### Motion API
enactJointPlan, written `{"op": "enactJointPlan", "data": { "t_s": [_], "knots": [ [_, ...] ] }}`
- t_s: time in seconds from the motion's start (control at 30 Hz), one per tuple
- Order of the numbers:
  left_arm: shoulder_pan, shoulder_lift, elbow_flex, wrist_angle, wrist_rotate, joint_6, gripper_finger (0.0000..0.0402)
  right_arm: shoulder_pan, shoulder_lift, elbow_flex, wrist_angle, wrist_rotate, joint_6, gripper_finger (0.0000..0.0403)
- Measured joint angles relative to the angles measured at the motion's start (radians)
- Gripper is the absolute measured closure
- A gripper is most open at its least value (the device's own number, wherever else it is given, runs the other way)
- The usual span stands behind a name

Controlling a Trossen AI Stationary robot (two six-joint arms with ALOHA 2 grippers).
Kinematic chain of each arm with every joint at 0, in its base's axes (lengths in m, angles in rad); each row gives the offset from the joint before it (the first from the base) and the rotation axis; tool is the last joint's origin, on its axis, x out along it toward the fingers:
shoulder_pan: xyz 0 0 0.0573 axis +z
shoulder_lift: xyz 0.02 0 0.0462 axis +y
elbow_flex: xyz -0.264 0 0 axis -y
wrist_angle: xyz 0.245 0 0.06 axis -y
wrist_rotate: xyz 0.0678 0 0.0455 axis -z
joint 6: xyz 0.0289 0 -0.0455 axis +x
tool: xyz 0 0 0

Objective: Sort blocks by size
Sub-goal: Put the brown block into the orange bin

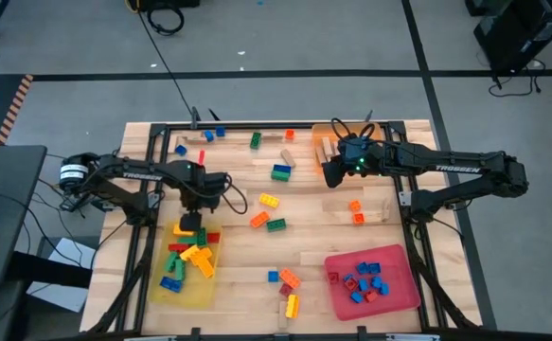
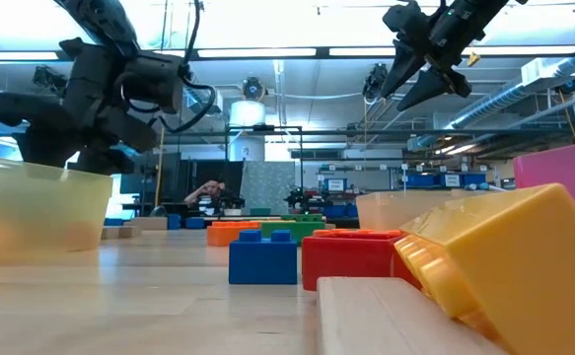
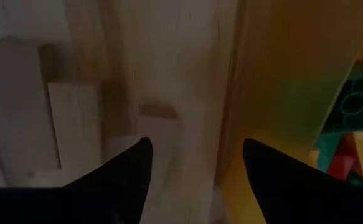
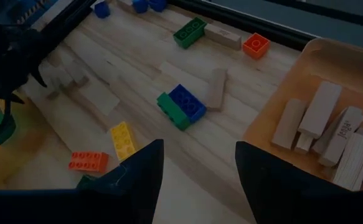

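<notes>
White TROSSEN lettering runs along both forearms. The left gripper (image 1: 189, 224) hangs over the yellow tray (image 1: 158, 284) rim at its 12 o'clock edge, fingers spread, nothing between them. The right gripper (image 1: 333, 173) reaches across toward 9 o'clock beside the orange tray (image 4: 274, 109), fingers apart, empty. Mixed plastic blocks (image 1: 188, 258) fill the yellow tray; wooden pieces (image 4: 321, 130) the orange; small bricks (image 1: 363, 281) the red tray (image 1: 403, 294).

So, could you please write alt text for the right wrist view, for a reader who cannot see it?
Past the open right gripper, loose blocks lie on the wooden table: a blue-and-green pair, yellow, orange. An orange tray holds tan wooden pieces.
</notes>
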Motion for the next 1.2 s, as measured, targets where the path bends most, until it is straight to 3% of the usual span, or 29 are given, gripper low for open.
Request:
{"op": "enactJointPlan", "data": {
  "t_s": [0.2,0.57,0.8,0.97,1.2],
  "knots": [
    [0.004,-0.001,0.000,0.012,-0.141,0.023,0.0145,0.000,0.000,0.000,0.000,0.000,-0.002,0.0190],
    [0.015,0.002,-0.044,0.007,-0.149,0.159,0.0145,0.000,0.000,0.000,0.000,0.000,-0.019,0.0190],
    [0.046,0.003,-0.067,0.072,-0.195,0.203,0.0145,-0.002,0.000,0.000,0.000,0.000,-0.019,0.0190],
    [0.081,0.003,-0.067,0.088,-0.289,0.234,0.0145,-0.017,0.000,0.000,0.000,0.000,-0.019,0.0190],
    [0.139,0.003,-0.067,0.093,-0.309,0.268,0.0145,-0.041,0.000,0.000,0.000,0.000,-0.025,0.0190]
  ]
}}
